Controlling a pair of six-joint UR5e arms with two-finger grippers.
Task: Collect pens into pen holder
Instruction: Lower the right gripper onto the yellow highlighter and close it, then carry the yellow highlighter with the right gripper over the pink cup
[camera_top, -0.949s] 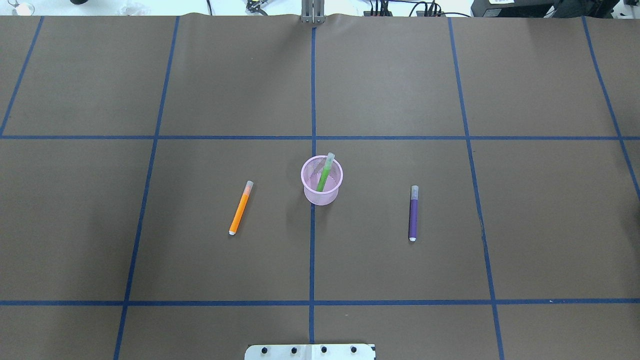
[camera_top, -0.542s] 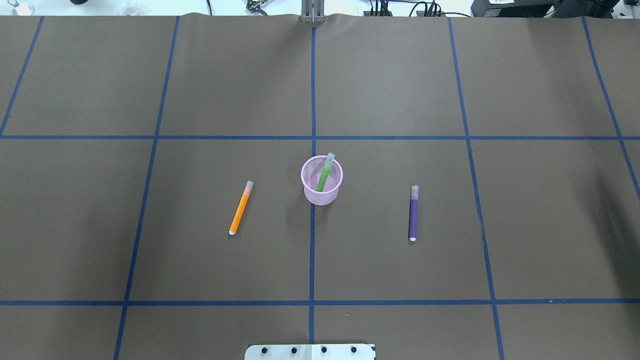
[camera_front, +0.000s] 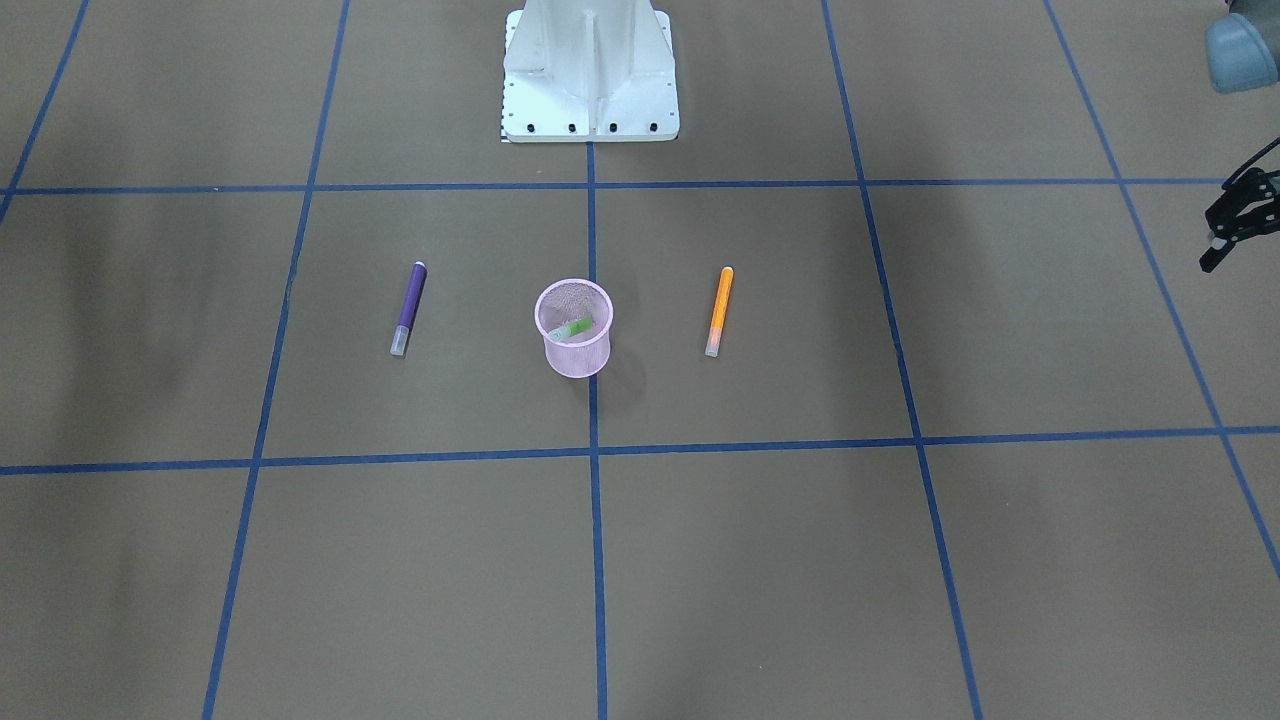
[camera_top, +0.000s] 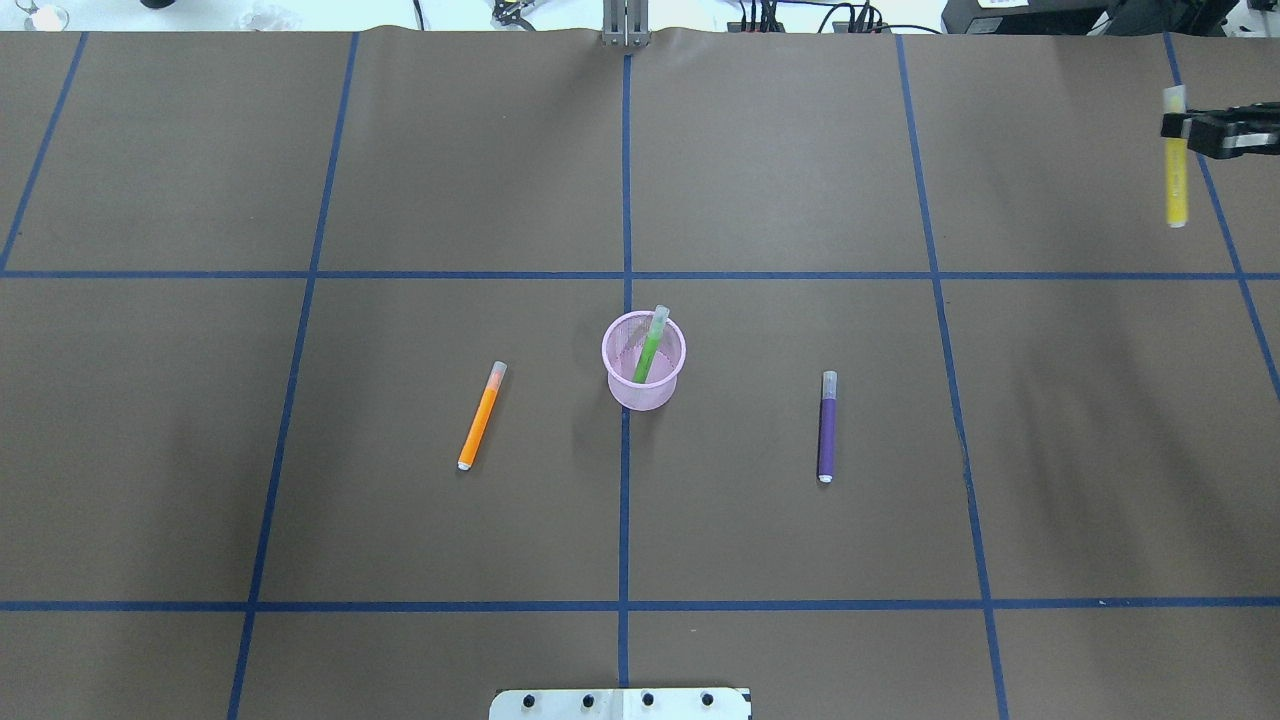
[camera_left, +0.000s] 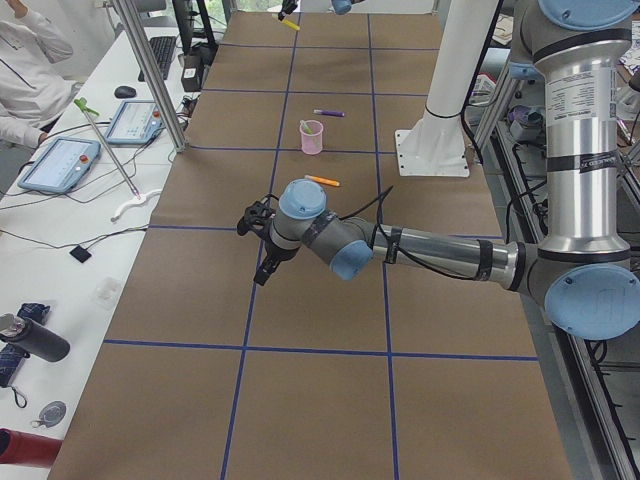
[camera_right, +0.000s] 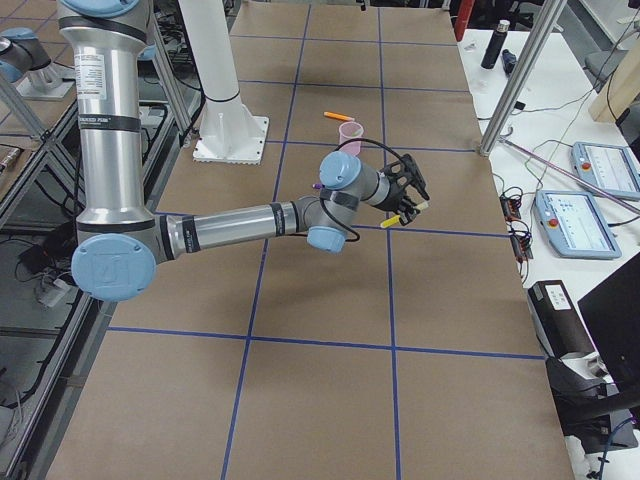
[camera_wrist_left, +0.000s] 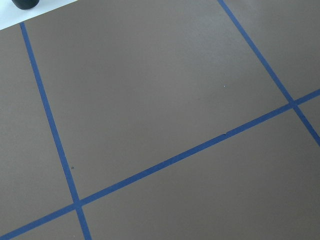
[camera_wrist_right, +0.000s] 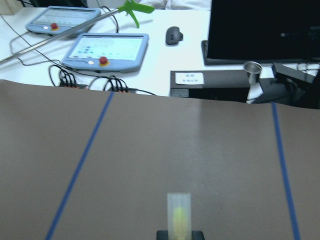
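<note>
The step in hand is the carry. The right gripper (camera_top: 1186, 131) hangs over the far right corner of the bench (camera_top: 800, 180), its fingers pinching a yellow pen (camera_top: 1176, 190) near the capped end. The pen is lifted clear of the surface, and its pale cap shows in the right wrist view just ahead of the fingers. It is well apart from the pink mesh pen holder (camera_top: 644, 362), which stands at the middle of the bench on the centre tape line.

A green pen (camera_top: 649, 348) already leans inside the holder, its cap against the far rim. An orange pen (camera_top: 481, 418) lies flat on the holder's left and a purple pen (camera_top: 827, 428) on its right, each apart from it. By my count, one of four is home.

The next move calls for a long sweep inward to above the holder's mouth. The pen should then be tipped toward upright and let go over the open part of the rim, away from the green one.

The left gripper (camera_front: 1228, 225) sits at the bench's left edge. I cannot tell how its fingers stand.

The bench is covered in brown paper gridded with blue tape. Beyond its far edge are teach pendants (camera_wrist_right: 107, 47), a mouse (camera_wrist_right: 173, 35) and a dark monitor (camera_wrist_right: 265, 30).
</note>
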